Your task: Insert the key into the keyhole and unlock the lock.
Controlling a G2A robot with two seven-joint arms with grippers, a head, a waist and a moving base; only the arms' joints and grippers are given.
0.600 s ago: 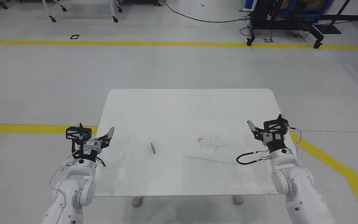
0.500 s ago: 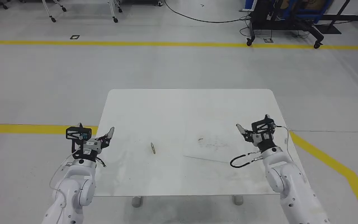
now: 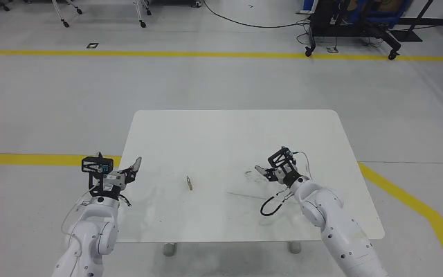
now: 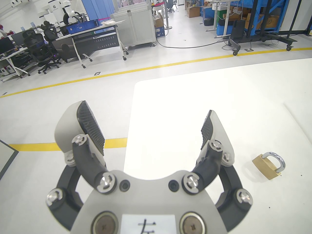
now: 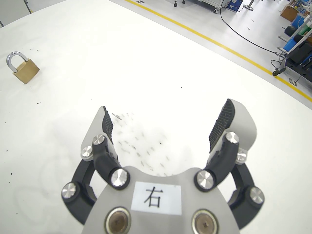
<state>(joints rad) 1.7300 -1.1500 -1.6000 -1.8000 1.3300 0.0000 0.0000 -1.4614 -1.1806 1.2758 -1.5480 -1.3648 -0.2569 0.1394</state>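
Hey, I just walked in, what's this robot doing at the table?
A two-armed robot is setting up to unlock a brass padlock with a silver shackle, which sits untouched on the white table. The right gripper hangs open over a scuffed patch of the table, near a small metal sliver that may be the key, though it is too small to be sure. The left gripper is open at the table's edge, empty. Nothing is gripped yet.

Bright light, faint shadow beside lock (image 4: 265, 168)
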